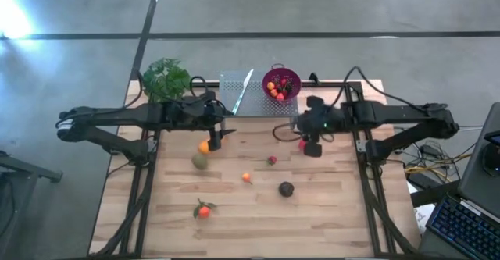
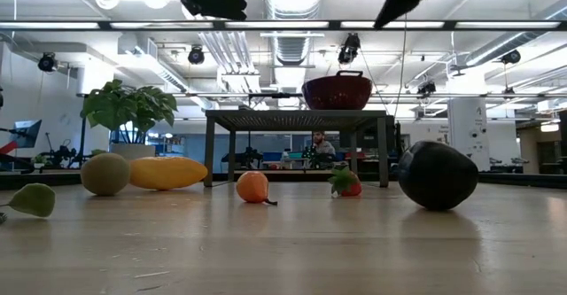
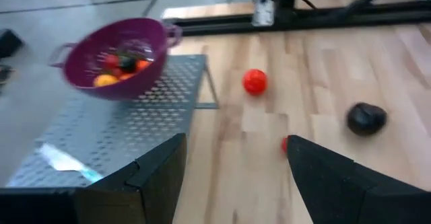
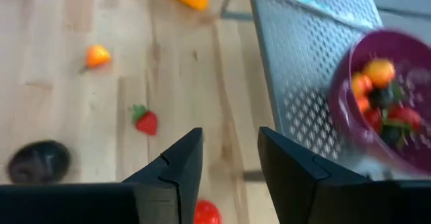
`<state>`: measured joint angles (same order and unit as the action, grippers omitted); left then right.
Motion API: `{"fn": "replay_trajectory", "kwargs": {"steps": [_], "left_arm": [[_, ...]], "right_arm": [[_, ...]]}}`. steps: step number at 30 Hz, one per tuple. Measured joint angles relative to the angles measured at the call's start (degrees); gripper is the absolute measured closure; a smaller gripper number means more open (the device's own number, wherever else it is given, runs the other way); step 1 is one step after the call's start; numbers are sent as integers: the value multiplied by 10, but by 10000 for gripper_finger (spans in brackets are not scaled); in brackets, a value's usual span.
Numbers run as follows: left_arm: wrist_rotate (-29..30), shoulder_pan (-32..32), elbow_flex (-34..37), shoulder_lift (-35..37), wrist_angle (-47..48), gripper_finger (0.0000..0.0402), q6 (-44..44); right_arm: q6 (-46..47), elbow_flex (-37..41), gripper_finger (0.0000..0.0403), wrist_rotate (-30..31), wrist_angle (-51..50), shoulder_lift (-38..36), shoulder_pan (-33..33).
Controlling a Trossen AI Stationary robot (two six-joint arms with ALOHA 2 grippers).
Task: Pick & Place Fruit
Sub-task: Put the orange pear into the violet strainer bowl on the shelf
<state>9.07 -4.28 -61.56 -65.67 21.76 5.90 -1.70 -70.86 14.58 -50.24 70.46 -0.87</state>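
Toy fruit lies scattered on the wooden table: an elongated orange one [image 1: 204,145], an olive-green one [image 1: 200,161], a small orange piece [image 1: 246,177], a strawberry [image 1: 271,161], a dark purple ball [image 1: 286,188], an orange with a leaf [image 1: 203,210] and a red ball [image 1: 301,144]. My left gripper [image 1: 212,140] hangs open above the elongated orange fruit, with nothing between its fingers [image 3: 236,143]. My right gripper [image 1: 312,147] hangs open high above the red ball [image 4: 207,212], which rests on the table; its fingers [image 4: 230,133] hold nothing.
A purple colander [image 1: 281,83] holding several small fruits stands on a perforated metal rack [image 1: 234,92] at the table's far edge. A leafy green plant [image 1: 166,78] stands at the far left corner. The near half of the table has bare wood between the fruits.
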Motion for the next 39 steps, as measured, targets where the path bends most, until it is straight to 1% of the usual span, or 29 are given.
{"fn": "replay_trajectory", "kwargs": {"steps": [2,6,10,15,19,25,32,36,39], "left_arm": [[-20,1,0,-11,3,140,6],[-48,7,0,-46,2,140,18],[-55,8,0,-87,2,140,15],[-114,8,-1,-126,-4,138,-9],[-132,9,-1,-151,-3,138,-30],[-149,26,-2,-179,-3,138,-27],[-209,37,-2,-218,-16,138,-20],[-212,40,-2,-244,-18,138,6],[-212,40,-2,-259,-18,138,19]], "right_arm": [[32,11,255,23,-13,-2,-15],[84,37,243,19,-28,-11,-19],[102,62,234,19,-29,-25,-14],[114,85,229,20,-28,-51,-8],[126,97,237,42,-29,-78,-8],[138,107,256,65,-26,-118,-8],[137,113,270,71,-12,-150,-1],[137,115,271,80,-10,-154,-2],[137,116,264,81,-11,-152,-2]]}}
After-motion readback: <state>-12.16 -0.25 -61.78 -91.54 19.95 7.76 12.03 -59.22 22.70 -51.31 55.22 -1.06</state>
